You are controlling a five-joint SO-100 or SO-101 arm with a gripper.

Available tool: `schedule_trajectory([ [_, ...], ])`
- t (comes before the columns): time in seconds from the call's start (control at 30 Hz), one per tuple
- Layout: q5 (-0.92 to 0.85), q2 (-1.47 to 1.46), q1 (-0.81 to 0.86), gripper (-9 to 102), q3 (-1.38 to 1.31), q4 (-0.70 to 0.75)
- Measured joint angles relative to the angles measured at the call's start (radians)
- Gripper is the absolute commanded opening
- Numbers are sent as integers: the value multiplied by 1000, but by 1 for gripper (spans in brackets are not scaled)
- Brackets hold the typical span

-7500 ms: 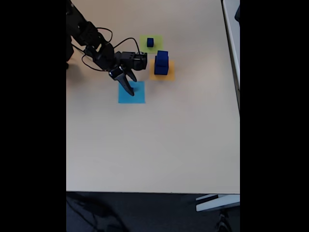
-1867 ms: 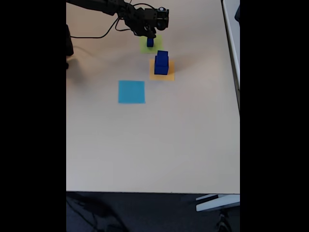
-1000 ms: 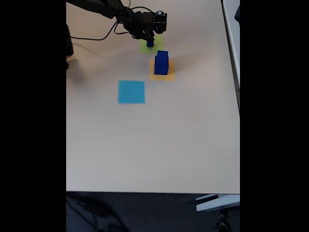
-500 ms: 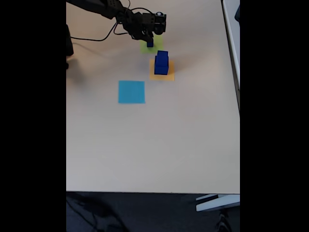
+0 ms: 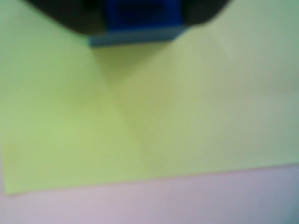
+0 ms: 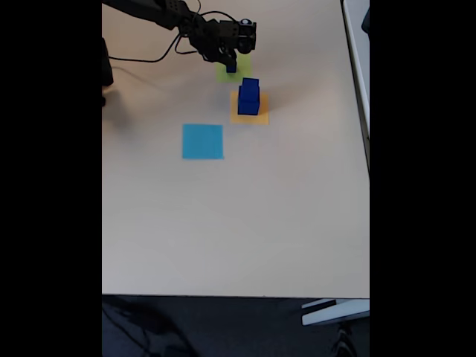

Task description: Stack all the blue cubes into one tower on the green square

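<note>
In the fixed view the smallest of the blue cubes [image 6: 231, 67] sits on the green square [image 6: 239, 74] at the far end of the table. My gripper [image 6: 230, 59] is down over it. In the wrist view this small cube [image 5: 140, 21] lies at the top edge, with dark fingers [image 5: 60, 14] pressed against both of its sides, and the green square [image 5: 140, 126] spreads below it. The two larger blue cubes [image 6: 248, 97] stand stacked on an orange square [image 6: 256, 117] just in front of the green one.
A light blue paper square [image 6: 202, 141] lies left of and nearer than the orange one. The arm and its cables [image 6: 160, 15] reach in from the far left. The table's right edge [image 6: 357, 111] runs well to the right of the stack.
The arm swung from the light blue square to the green square and came down over the small cube. In the last second it has hardly moved.
</note>
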Motion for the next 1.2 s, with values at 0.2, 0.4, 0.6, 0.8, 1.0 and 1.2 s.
schedule_trajectory([
  [0.2,-15,0,0,10,0,0],
  [0.4,-35,0,0,11,0,0],
  [0.6,-54,0,0,12,-114,67],
  [0.8,-123,0,0,14,-356,253],
  [1.0,-186,14,57,20,-495,414],
  [1.2,-261,55,135,34,-491,433],
])
